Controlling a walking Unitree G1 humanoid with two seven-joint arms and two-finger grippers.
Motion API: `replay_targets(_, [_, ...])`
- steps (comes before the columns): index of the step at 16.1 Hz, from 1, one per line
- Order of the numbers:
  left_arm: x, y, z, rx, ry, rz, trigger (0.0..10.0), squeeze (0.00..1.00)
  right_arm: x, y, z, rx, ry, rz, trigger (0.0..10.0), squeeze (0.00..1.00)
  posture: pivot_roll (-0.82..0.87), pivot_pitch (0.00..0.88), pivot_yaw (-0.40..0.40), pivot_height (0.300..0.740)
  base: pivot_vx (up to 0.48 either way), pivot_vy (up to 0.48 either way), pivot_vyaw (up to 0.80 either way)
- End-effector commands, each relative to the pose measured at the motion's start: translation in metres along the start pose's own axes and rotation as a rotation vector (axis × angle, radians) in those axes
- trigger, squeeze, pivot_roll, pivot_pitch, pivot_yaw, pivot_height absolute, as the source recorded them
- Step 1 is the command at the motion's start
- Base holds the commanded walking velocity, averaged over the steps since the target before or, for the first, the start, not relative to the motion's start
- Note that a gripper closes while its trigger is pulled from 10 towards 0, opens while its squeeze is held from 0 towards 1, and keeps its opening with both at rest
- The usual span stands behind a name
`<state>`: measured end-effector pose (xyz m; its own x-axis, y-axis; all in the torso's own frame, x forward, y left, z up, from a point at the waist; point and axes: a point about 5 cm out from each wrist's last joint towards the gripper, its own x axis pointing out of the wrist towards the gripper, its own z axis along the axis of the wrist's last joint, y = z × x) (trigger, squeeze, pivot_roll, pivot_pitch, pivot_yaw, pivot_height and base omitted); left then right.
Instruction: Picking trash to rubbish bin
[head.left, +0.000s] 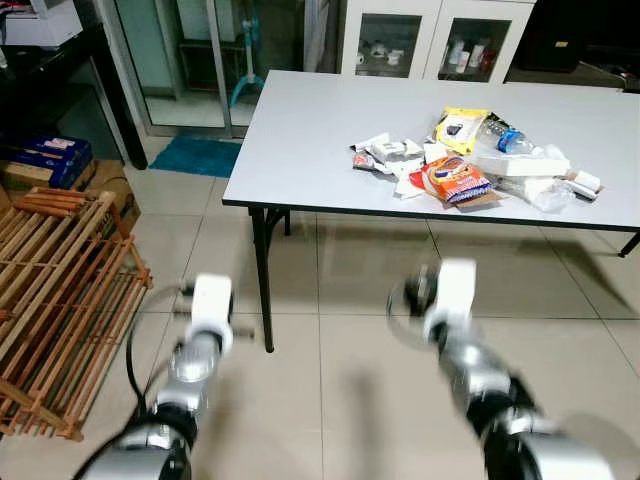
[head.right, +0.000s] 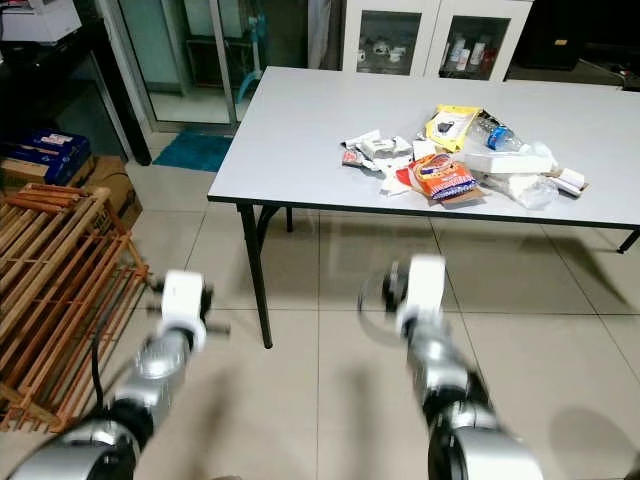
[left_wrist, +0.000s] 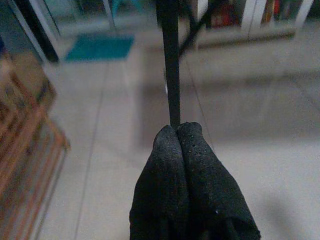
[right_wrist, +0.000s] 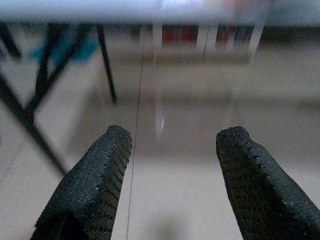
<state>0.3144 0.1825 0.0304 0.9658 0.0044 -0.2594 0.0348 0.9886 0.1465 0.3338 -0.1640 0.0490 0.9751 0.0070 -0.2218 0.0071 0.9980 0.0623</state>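
Note:
A heap of trash lies on the right part of the grey table: an orange snack packet, a yellow packet, a plastic bottle, crumpled white wrappers and a white box. Both silver arms are held at about table-top height, in front of the table and short of its edge. The left arm is near the table's front left leg, and the left gripper is shut with nothing in it. The right arm is in front of the trash heap, and the right gripper is open and empty.
The table's black leg stands just ahead of the left arm. A wooden slatted rack lies on the floor at the left, with cardboard boxes behind it. A teal mat and a white glass-door cabinet are beyond the table.

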Motion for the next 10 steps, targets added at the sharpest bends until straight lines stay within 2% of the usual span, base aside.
replay_targets(1, [0.003,0.003,0.011,0.001,-0.052,0.020,10.0,0.00,0.002,-0.002,0.010,0.011,-0.048,-0.011,10.0,0.00,0.04,0.000,-0.039,0.740,0.000,0.000,0.00])
replay_targets(2, [0.008,0.010,0.029,0.009,-0.131,0.042,10.0,0.00,0.009,-0.003,0.037,0.017,-0.150,-0.018,10.0,0.00,0.04,0.000,-0.041,0.740,0.000,0.000,0.00])
replay_targets(3, [0.009,0.015,0.038,0.002,-0.169,0.062,10.0,0.00,0.012,-0.004,0.050,0.021,-0.201,-0.024,10.0,0.00,0.04,0.000,-0.043,0.740,0.000,0.000,0.00])
replay_targets(4, [0.011,0.025,0.054,-0.009,-0.245,0.102,10.0,0.00,0.015,-0.006,0.077,0.017,-0.304,-0.029,10.0,0.00,0.04,0.000,-0.046,0.740,0.259,0.000,0.00])
replay_targets(5, [0.011,0.028,0.054,0.035,-0.241,0.118,10.0,0.00,0.016,-0.006,0.086,0.008,-0.332,-0.027,10.0,0.00,0.04,0.000,-0.049,0.740,0.326,0.000,0.00])
replay_targets(6, [0.013,0.036,0.060,0.060,-0.246,0.108,10.0,0.00,0.016,-0.006,0.091,0.005,-0.345,-0.019,10.0,0.00,0.05,0.000,-0.057,0.740,0.356,0.000,0.00])
replay_targets(7, [0.016,0.061,0.073,0.133,-0.233,0.134,10.0,0.00,0.017,-0.004,0.093,-0.010,-0.350,-0.002,10.0,0.00,0.05,0.000,-0.055,0.740,0.371,0.000,0.00])
replay_targets(8, [0.016,0.069,0.075,0.147,-0.225,0.153,10.0,0.00,0.017,-0.004,0.094,-0.011,-0.351,0.000,10.0,0.00,0.05,0.000,-0.052,0.740,0.368,0.000,0.00])
replay_targets(9, [0.015,0.088,0.087,0.137,-0.246,0.222,10.0,0.00,0.017,-0.004,0.094,-0.014,-0.352,-0.002,10.0,0.00,0.04,0.000,-0.047,0.740,0.371,0.000,0.00])
replay_targets(10, [0.015,0.105,0.110,0.034,-0.319,0.286,10.0,0.00,0.016,-0.004,0.095,0.003,-0.355,-0.011,10.0,0.00,0.04,0.000,-0.046,0.740,0.371,0.000,0.00])
